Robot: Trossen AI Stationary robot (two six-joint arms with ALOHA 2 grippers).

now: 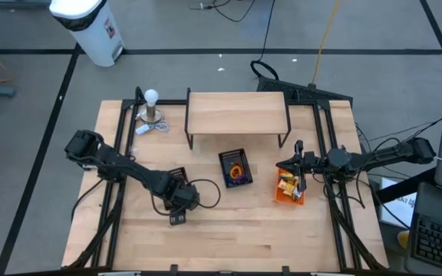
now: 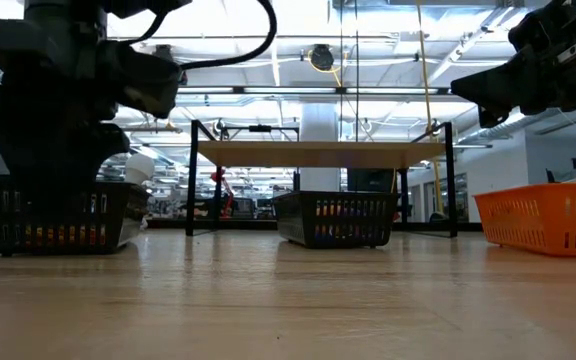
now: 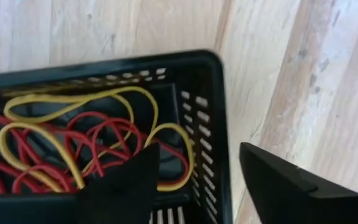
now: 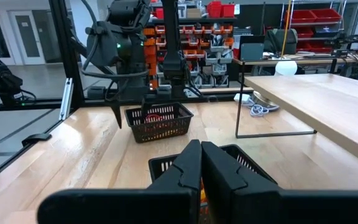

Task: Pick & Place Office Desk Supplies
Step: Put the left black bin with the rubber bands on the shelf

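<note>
A black mesh basket (image 3: pixel 207 106) on the table's left half holds red and yellow elastic loops (image 3: pixel 73 137). My left gripper (image 3: pixel 197 149) points down over it, open. One finger (image 3: pixel 129 180) is inside the basket and the other (image 3: pixel 284 180) outside, on either side of one wall. In the high view this gripper (image 1: pixel 179 205) hides most of the basket. My right gripper (image 4: pixel 201 155) is shut and level above an orange basket (image 1: pixel 290 192) on the right, which holds yellow items. My left gripper straddles the basket's wall (image 3: pixel 211 162) from above, with a gap on both sides. Its inner finger stands over the loops; whether it touches them I cannot tell.
A second black basket (image 1: pixel 235 167) with orange and purple items sits mid-table. Behind it stands a low wooden shelf (image 1: pixel 236 113) on black legs. A white ball-topped stand (image 1: pixel 152 107) is at the far left. Bare wood (image 1: pixel 244 238) runs along the near edge.
</note>
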